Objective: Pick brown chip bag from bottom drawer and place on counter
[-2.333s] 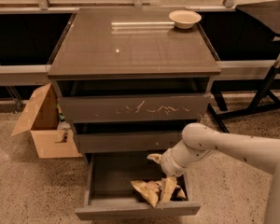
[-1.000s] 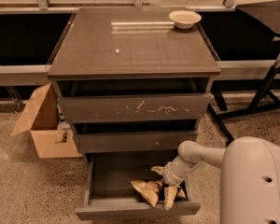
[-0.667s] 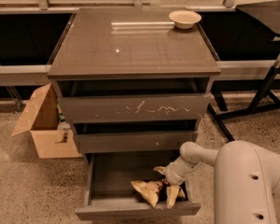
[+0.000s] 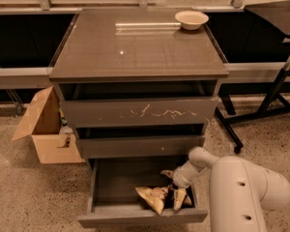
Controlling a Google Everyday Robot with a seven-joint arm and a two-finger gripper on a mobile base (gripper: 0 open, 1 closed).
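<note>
The brown chip bag (image 4: 152,197) lies crumpled at the front right of the open bottom drawer (image 4: 135,217). My gripper (image 4: 172,187) is down inside the drawer at the bag's right end, open, with one fingertip (image 4: 167,173) behind the bag and the other (image 4: 179,198) at its right side. I cannot tell whether they touch the bag. My white arm (image 4: 246,192) fills the lower right and leaves the drawer's front right corner in view. The counter (image 4: 135,47) is the glossy top of the cabinet.
A shallow beige bowl (image 4: 191,18) sits at the counter's back right. The scratched top drawer (image 4: 140,114) and the middle drawer (image 4: 140,146) stand slightly open above the gripper. An open cardboard box (image 4: 43,129) stands on the floor to the left. A black stand's legs (image 4: 270,100) are to the right.
My gripper has come down from above the bag to its right end inside the drawer. My arm's elbow has swung closer and now fills the lower right. The bag has not moved.
</note>
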